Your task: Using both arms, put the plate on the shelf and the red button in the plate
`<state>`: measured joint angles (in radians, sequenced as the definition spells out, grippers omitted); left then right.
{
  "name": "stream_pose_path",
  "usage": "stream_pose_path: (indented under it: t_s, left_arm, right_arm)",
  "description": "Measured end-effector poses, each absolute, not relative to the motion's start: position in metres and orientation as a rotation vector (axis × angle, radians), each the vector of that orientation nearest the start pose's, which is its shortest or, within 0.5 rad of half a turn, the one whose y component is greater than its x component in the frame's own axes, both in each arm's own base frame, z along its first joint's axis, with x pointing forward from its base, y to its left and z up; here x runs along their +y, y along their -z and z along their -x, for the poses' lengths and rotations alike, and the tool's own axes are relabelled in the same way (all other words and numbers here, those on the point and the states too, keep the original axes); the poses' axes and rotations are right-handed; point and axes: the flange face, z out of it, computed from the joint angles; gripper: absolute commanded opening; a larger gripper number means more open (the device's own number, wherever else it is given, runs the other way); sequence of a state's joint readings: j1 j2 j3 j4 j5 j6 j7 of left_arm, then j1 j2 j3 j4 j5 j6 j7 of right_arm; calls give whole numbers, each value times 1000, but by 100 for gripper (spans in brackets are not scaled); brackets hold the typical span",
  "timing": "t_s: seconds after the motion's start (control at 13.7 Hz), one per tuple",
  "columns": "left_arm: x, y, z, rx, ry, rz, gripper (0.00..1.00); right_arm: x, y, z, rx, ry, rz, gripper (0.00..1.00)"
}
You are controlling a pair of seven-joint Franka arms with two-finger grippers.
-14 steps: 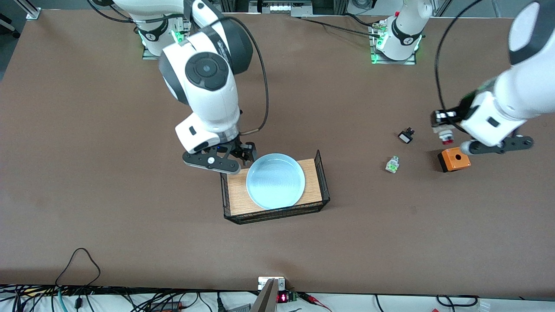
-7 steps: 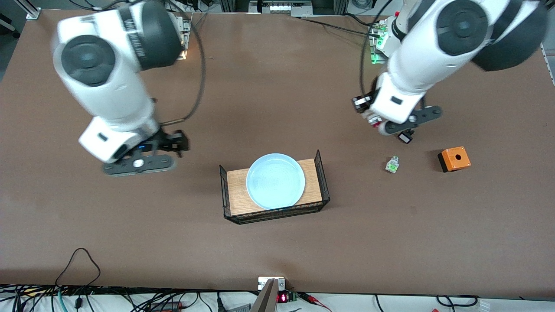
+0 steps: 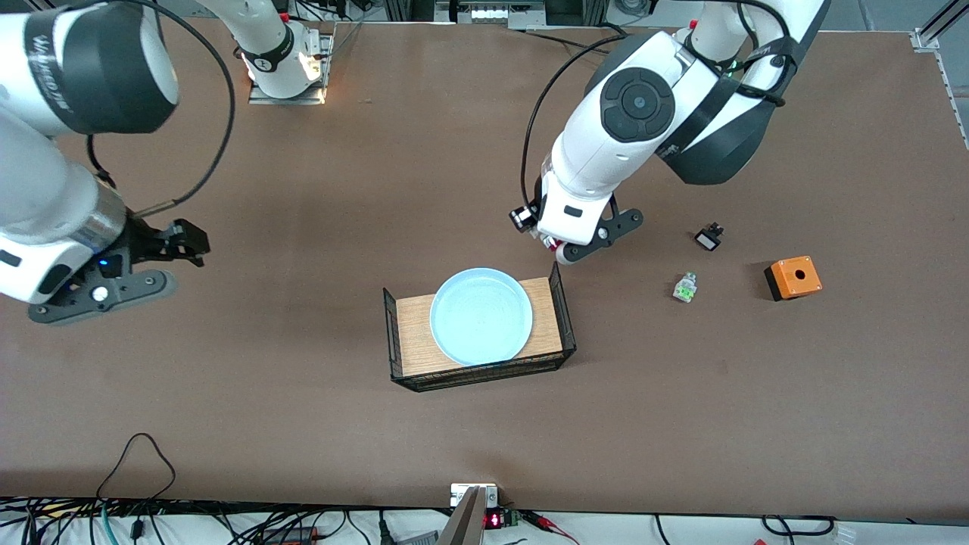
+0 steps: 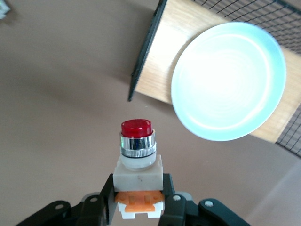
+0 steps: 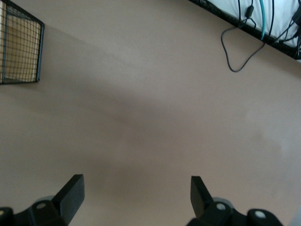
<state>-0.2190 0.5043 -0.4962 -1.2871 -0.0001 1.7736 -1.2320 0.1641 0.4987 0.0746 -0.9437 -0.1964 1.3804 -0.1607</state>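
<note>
Red button (image 4: 137,153) in left hand (image 4: 139,200)

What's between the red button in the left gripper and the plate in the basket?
In the left wrist view, the red button is apart from the plate. Between them lie bare brown table, the basket's black wire end wall and a strip of its wooden floor.

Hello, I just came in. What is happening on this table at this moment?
The plate already lies in the wire tray. The left gripper holds the red button over the table, just beside the tray. The right gripper is open, holds nothing, and hovers over bare table toward the right arm's end.
</note>
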Motion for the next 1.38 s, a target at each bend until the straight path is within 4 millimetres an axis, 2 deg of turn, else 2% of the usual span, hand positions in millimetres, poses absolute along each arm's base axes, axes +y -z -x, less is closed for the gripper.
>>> stream_pose_path:
  t_s: [0.22, 0.58, 1.02, 1.24, 1.38]
  left_arm:
    - [-399, -485, -585, -985, -228, 3205, 0]
    - [-401, -474, -605, -1054, -196, 3249, 0]
    - [-410, -449, -619, -1104, -165, 3301, 0]
    - [-410, -437, -627, -1129, -166, 3305, 0]
    - [-409, -426, -631, -1144, -167, 3306, 0]
  right_arm:
    - [122, -600, -651, -594, -170, 3258, 100]
    - [118, -615, -643, -583, -161, 3263, 100]
    - [97, -610, -645, -525, -206, 3237, 100]
    - [87, -597, -648, -499, -232, 3202, 100]
    - [82, -589, -650, -492, -179, 3186, 100]
